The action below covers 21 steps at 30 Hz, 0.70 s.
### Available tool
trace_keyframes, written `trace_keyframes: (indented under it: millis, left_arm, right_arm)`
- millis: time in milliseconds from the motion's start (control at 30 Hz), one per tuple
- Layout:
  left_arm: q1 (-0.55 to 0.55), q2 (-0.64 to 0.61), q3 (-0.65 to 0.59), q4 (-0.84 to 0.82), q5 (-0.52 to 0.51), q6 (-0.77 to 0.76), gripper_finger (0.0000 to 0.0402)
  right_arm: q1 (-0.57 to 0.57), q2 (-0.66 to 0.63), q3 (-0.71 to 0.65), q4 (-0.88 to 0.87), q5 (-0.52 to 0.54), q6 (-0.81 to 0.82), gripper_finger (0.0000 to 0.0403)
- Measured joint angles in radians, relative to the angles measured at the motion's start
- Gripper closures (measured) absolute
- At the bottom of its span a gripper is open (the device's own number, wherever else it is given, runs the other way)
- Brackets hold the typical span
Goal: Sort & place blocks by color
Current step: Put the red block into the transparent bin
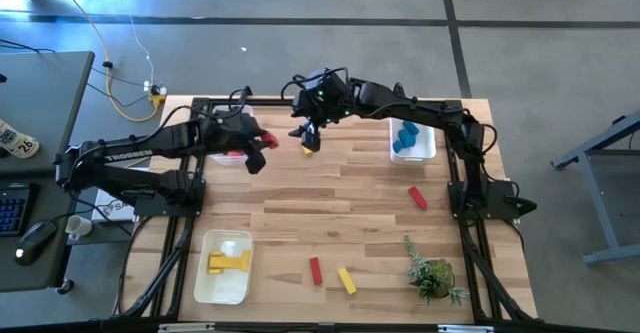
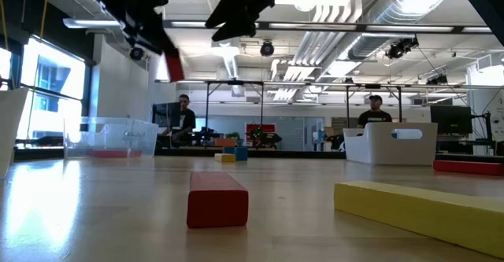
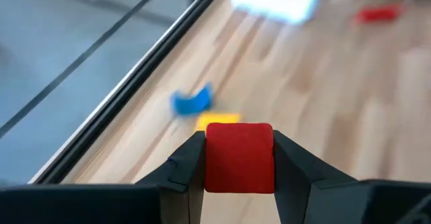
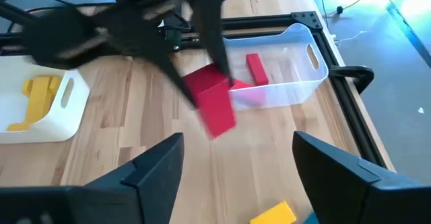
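Overhead, table-level, two wrist views, all sharing table point(image 1: 330, 188)

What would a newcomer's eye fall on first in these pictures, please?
Probably the left gripper holding a red block in the air near the clear bin at the table's far left. Next, the right gripper, open above the yellow block at the far edge.

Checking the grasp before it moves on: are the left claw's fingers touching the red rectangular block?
Touching. The left wrist view shows the left claw with both dark fingers pressed flush against the sides of the red rectangular block, no gap.
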<state>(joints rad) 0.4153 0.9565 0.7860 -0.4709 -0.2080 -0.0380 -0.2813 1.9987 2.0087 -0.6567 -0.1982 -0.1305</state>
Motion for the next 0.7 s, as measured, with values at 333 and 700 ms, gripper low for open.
trace_keyframes:
  millis: [333, 700]
  left_arm:
    - [0.105, 0.0, 0.0, -0.173, -0.24, -0.135, 0.0298]
    - [0.282, -0.001, 0.0, -0.386, -0.213, -0.223, 0.0298]
  right_arm:
    - [0.0, 0.0, 0.0, -0.004, 0.0, -0.006, 0.0138]
    - [0.0, 0.0, 0.0, -0.005, 0.003, -0.008, 0.0137]
